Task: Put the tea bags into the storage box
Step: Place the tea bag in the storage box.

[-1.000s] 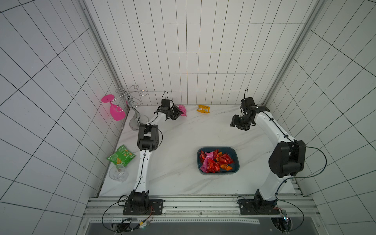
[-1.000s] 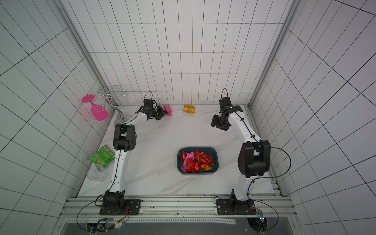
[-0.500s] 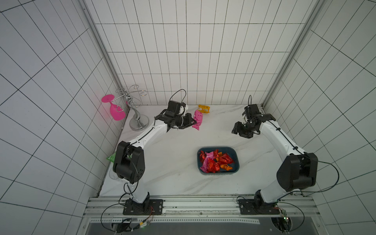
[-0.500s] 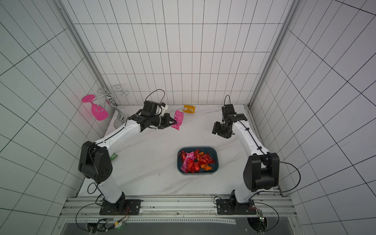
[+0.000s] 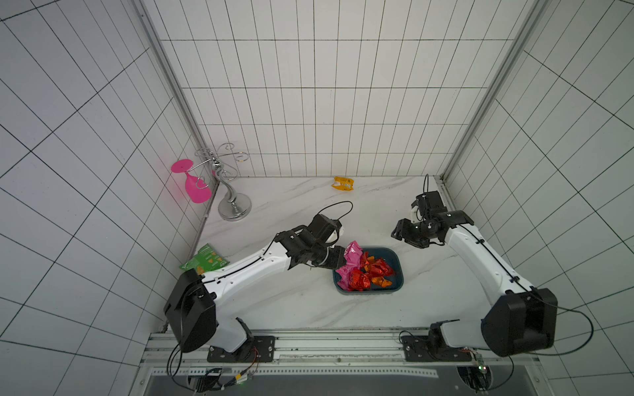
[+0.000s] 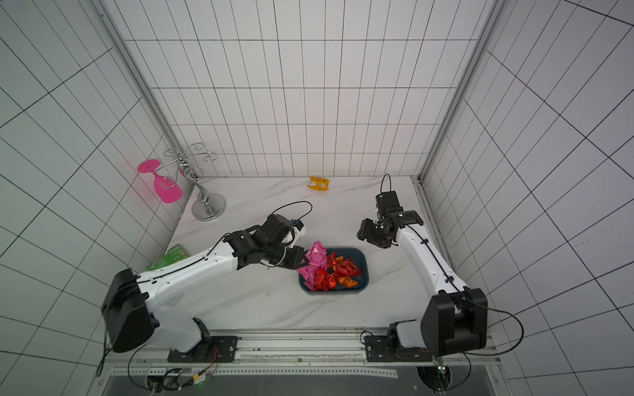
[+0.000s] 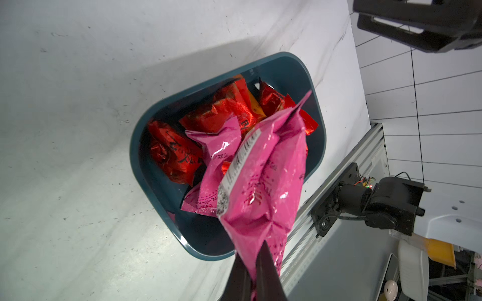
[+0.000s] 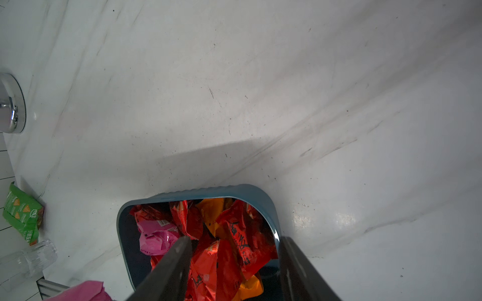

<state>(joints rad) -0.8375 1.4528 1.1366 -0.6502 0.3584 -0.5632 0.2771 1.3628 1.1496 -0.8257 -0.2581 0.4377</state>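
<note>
Pink sachet point(image 5: 353, 255) hangs clamped in the left end effector point(image 5: 339, 262) over the storage box point(image 5: 394, 260). Right end effector point(image 5: 399, 233), jaws apart and empty, hovers nearby. A yellow sachet point(image 5: 343, 183) lies by the far wall.

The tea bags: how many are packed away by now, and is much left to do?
Most are done: red, orange and pink sachets fill the storage box. In hand: the left gripper holds a pink tea bag at the box's edge. Left: a yellow tea bag near the back wall. The right gripper is open, empty.
</note>
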